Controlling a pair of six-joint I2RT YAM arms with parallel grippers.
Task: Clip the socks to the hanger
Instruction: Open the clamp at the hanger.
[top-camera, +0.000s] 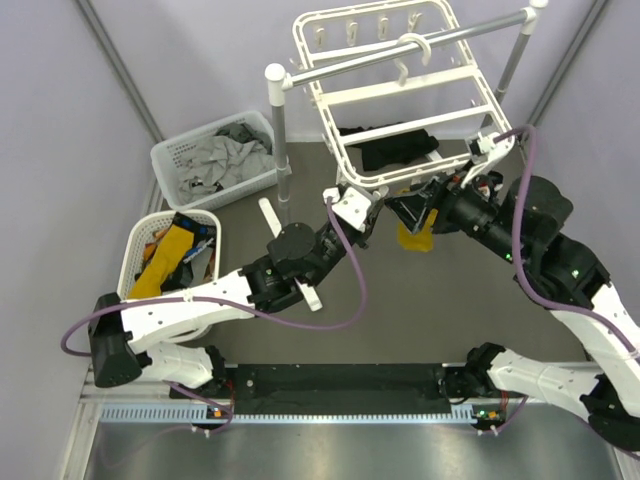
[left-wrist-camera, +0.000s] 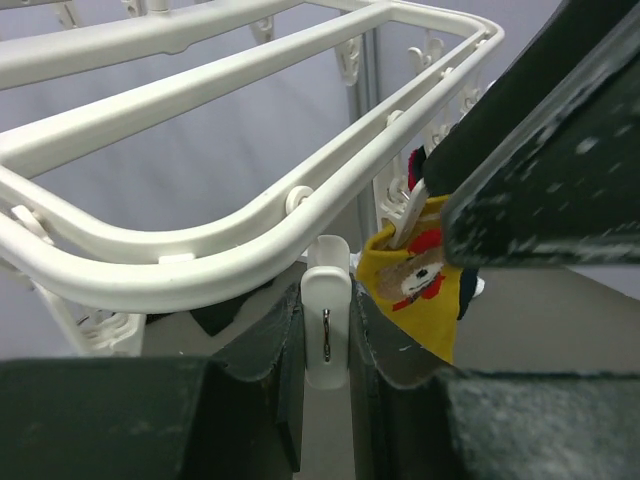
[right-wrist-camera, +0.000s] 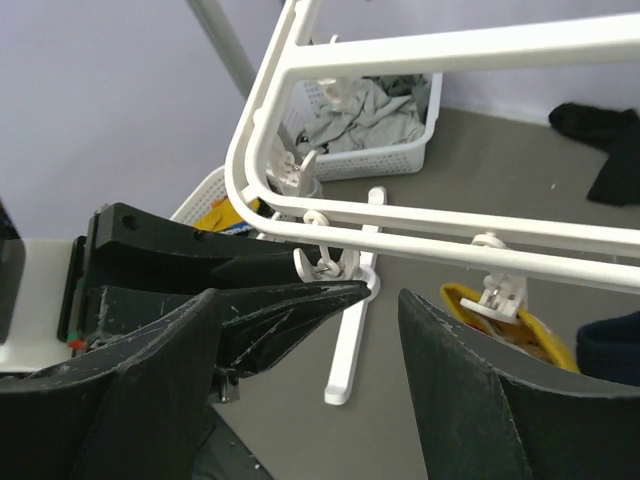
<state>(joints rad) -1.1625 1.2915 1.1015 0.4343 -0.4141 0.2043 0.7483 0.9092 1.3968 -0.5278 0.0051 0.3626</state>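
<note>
The white hanger (top-camera: 395, 95) hangs from the pole rack. My left gripper (top-camera: 358, 208) is at the hanger's near left corner, shut on a dangling white clip (left-wrist-camera: 327, 325) with a finger on each side. A yellow sock (top-camera: 415, 237) with a bear mark (left-wrist-camera: 415, 285) hangs from the neighbouring clip (right-wrist-camera: 495, 293) on the same bar. My right gripper (top-camera: 405, 212) sits just right of the left one, open and empty, its fingers (right-wrist-camera: 290, 310) spread under the hanger bar (right-wrist-camera: 420, 232). More socks (top-camera: 170, 255) lie in a white basket at the left.
The grey pole rack (top-camera: 282, 130) has a white foot (right-wrist-camera: 350, 335) on the table. A basket (top-camera: 175, 150) of pale grey cloths stands at the back left. A black garment (top-camera: 395, 145) lies under the hanger. The sock basket's rim (top-camera: 135, 240) is near the left arm.
</note>
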